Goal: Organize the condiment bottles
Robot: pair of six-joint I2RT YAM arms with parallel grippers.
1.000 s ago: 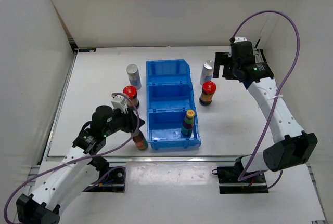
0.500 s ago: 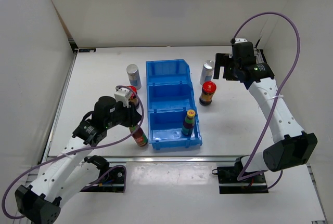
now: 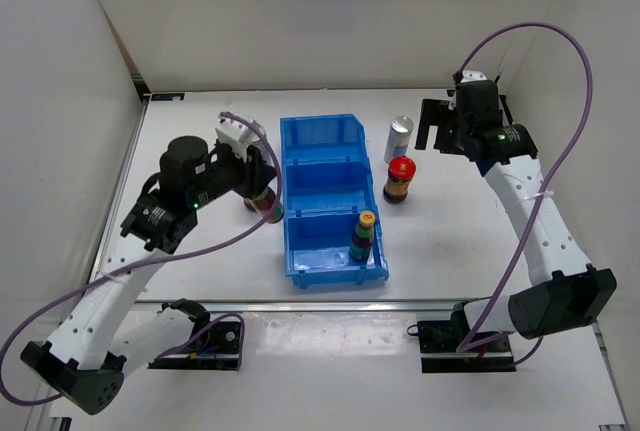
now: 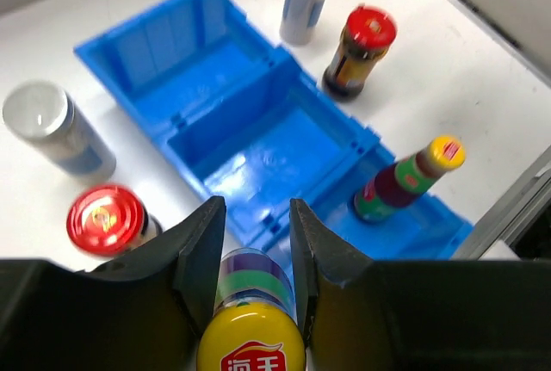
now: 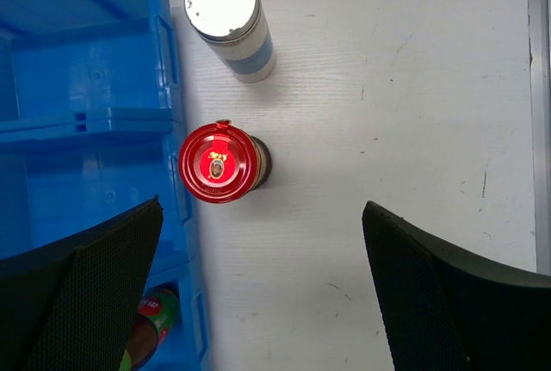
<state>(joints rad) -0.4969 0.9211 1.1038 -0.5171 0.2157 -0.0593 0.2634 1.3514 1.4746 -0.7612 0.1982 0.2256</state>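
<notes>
I have the left gripper [image 4: 251, 246] pinching one yellow-capped bottle [image 4: 251, 352] below its cap, just off the left wall of the blue bin [image 3: 322, 187], level with its middle compartment. The second yellow-capped bottle [image 3: 361, 235] stands upright in the bin's near compartment. Left of the bin stand a red-capped bottle [image 4: 106, 219] and a silver-topped cylinder [image 4: 53, 127]. Right of the bin are the other red-capped bottle [image 5: 219, 164] and the other silver-topped cylinder [image 5: 228, 20], with my right gripper [image 5: 258, 293] spread wide above them.
</notes>
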